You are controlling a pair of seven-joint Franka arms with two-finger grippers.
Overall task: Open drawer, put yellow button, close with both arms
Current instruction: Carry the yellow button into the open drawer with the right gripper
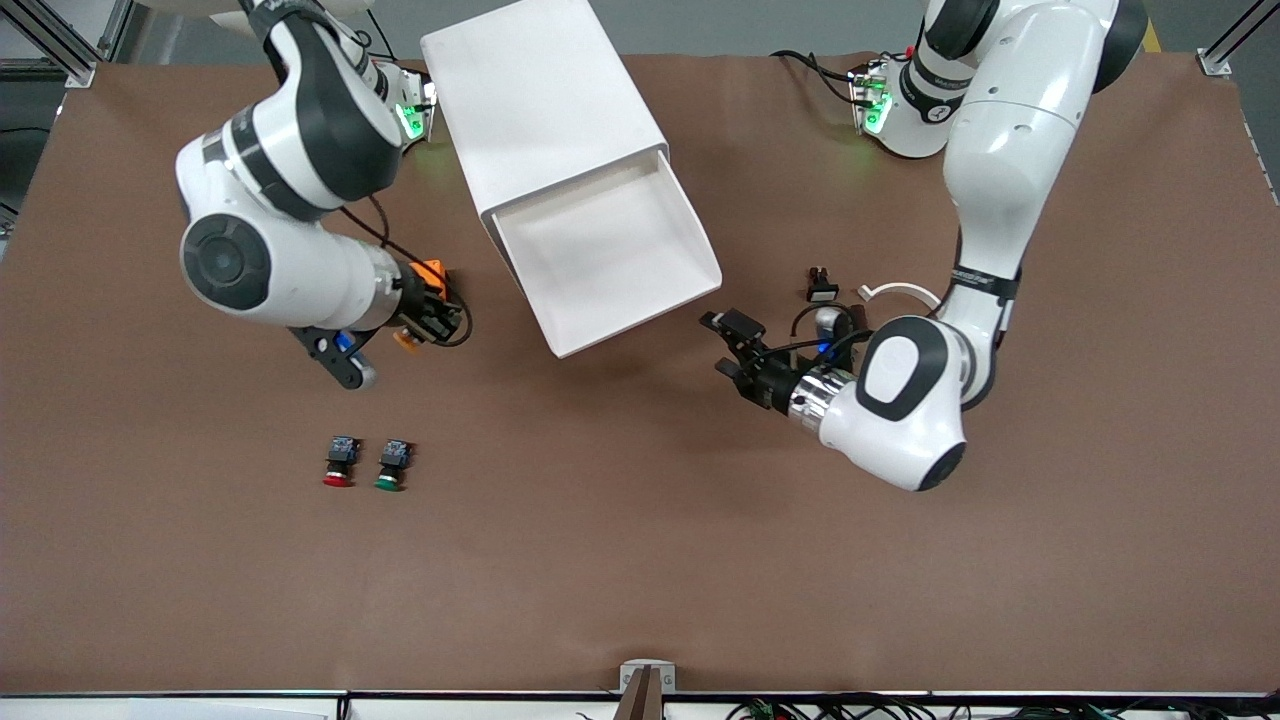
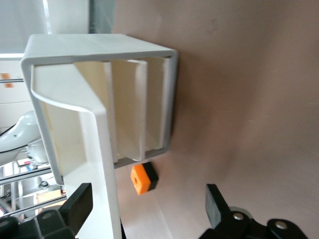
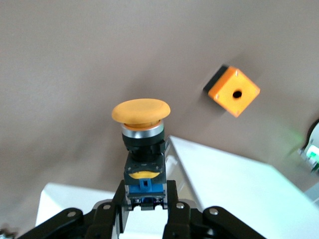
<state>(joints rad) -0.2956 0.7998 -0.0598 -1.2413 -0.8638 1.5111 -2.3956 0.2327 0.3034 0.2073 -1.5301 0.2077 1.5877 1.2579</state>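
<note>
The top drawer [image 1: 610, 255] stands pulled out of the white cabinet [image 1: 545, 95], its tray open from above. An orange block [image 1: 430, 272] lies between the right gripper [image 1: 425, 325] and the cabinet. The left gripper [image 1: 728, 345] hovers just beside the drawer's front.

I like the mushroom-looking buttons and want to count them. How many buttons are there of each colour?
Yellow button: 1, held in the right end effector.
Red button: 1, on the table.
Green button: 1, on the table beside the red one.
Total: 3 buttons.
</note>
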